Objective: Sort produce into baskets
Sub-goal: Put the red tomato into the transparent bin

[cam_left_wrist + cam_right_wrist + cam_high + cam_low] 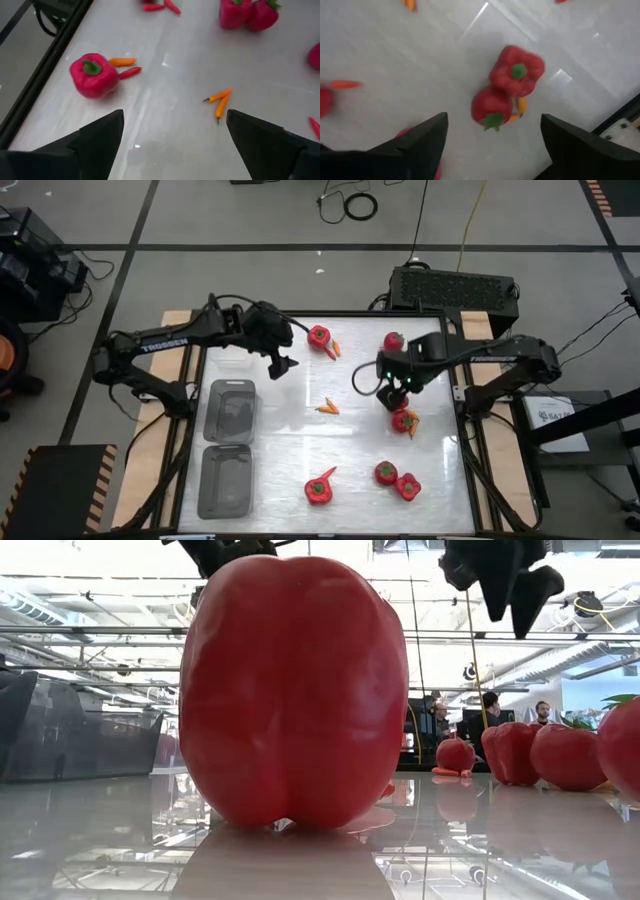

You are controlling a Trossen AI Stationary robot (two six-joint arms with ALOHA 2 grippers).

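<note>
Red peppers and tomatoes lie scattered on the white table: one (319,336) at the far middle with an orange chili (334,348), one (393,341) far right, several near the front right (386,472). Two orange chilies (327,408) lie mid-table. Clear baskets (231,408) (224,480) stand along the left side. My left gripper (283,367) hovers open above the table right of the baskets. My right gripper (395,393) hangs open, pointing down, above two red peppers (517,70) (492,107) and a chili (520,106). Neither gripper holds anything.
A red pepper (290,690) stands right in front of the low camera and hides much of the table. The table's dark frame (45,75) runs along the far edge. Bare table lies between the baskets and the produce on the right.
</note>
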